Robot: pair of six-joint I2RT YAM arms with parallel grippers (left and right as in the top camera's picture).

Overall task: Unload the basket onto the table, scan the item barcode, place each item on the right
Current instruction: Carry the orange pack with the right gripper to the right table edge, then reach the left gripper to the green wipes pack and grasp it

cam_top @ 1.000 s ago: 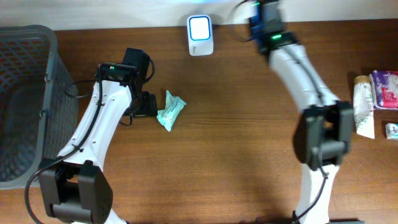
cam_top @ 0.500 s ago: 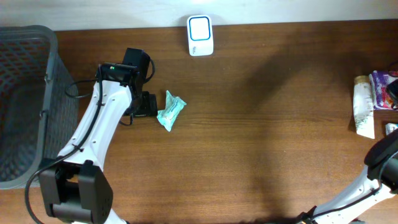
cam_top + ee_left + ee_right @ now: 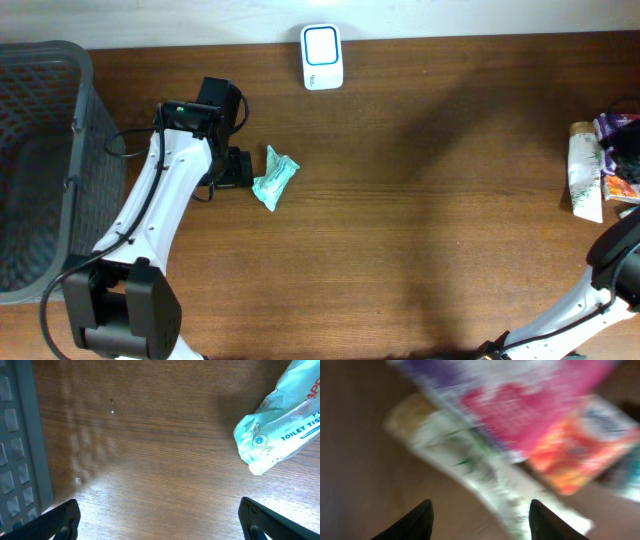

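A white barcode scanner point(image 3: 322, 57) stands at the table's back edge. A teal toilet tissue pack point(image 3: 275, 178) lies on the wood just right of my left gripper point(image 3: 240, 168). In the left wrist view the pack point(image 3: 280, 425) is at the upper right, beyond my left gripper point(image 3: 160, 522), which is open with only bare wood between its fingers. My right gripper point(image 3: 627, 150) hangs at the far right over a pile of items. Its view is blurred: the right gripper point(image 3: 480, 525) is open above a white tube point(image 3: 485, 475). No barcode shows.
A grey mesh basket point(image 3: 40, 170) fills the left edge, and its wall point(image 3: 20, 435) shows in the left wrist view. At the right edge lie the white tube point(image 3: 585, 180), a purple-pink pack point(image 3: 615, 128) and an orange pack point(image 3: 625, 188).
My right arm has swung from the back centre near the scanner to the far right over the items, and its jaws have parted. The left arm and tissue pack have not moved.
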